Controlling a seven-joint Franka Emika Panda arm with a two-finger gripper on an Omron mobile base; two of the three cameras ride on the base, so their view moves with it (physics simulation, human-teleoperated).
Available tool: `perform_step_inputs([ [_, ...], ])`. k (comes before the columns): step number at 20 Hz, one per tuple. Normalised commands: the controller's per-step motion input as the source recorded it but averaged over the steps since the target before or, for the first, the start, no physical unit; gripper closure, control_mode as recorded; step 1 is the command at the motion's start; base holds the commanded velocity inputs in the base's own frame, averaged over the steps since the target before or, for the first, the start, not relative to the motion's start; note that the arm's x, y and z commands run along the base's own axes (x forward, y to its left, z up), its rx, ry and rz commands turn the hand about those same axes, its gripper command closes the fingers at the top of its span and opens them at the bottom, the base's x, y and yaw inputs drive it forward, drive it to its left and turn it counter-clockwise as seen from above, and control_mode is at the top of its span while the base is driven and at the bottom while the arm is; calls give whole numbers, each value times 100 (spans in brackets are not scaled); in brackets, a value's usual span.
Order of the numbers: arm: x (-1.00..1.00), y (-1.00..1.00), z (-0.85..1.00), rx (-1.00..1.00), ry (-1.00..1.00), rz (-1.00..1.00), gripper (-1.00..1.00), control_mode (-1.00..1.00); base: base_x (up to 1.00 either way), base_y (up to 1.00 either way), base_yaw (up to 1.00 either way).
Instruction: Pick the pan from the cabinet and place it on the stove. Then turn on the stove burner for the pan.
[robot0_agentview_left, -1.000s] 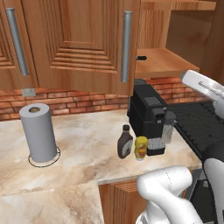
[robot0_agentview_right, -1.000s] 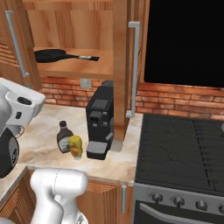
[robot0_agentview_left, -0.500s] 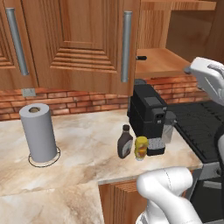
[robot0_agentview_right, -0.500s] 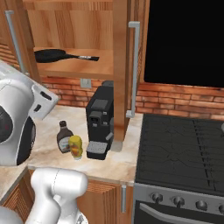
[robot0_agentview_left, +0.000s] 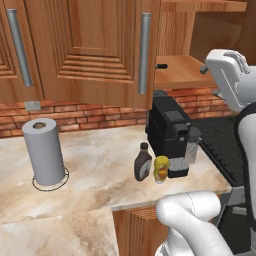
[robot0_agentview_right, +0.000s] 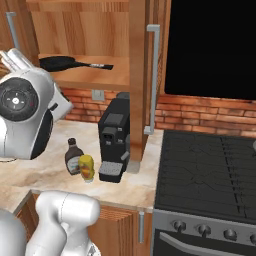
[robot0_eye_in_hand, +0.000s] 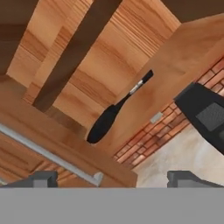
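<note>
The pan (robot0_agentview_right: 64, 63) lies on the cabinet (robot0_agentview_right: 85, 77) shelf above the coffee machine (robot0_agentview_right: 114, 140); gripper (robot0_eye_in_hand: 111, 179) spread wide, empty.

Kitchen corner, wood and brick finish.
Beige marble-pattern counter (robot0_agentview_left: 95, 165) runs below a red brick backsplash (robot0_agentview_left: 90, 117) fitted with a grey wall outlet (robot0_agentview_right: 97, 94). Low wooden drawer unit (robot0_agentview_left: 135, 230) sits under the counter edge. A large flat black panel (robot0_agentview_right: 210, 47) occupies the wall above the brick at right. Lighting even.
</note>
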Motion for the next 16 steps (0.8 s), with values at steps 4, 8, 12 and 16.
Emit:
perform_step_inputs([
  [4, 48, 1, -5, 12, 11, 0, -100, -100, 0, 0, 0],
  [8, 46, 4, -10, 11, 9, 1, -100, -100, 0, 0, 0],
  [12, 44, 10, -17, 11, 7, 2, -100, -100, 0, 0, 0],
  [16, 41, 20, -20, 12, 3, 3, -100, -100, 0, 0, 0],
])
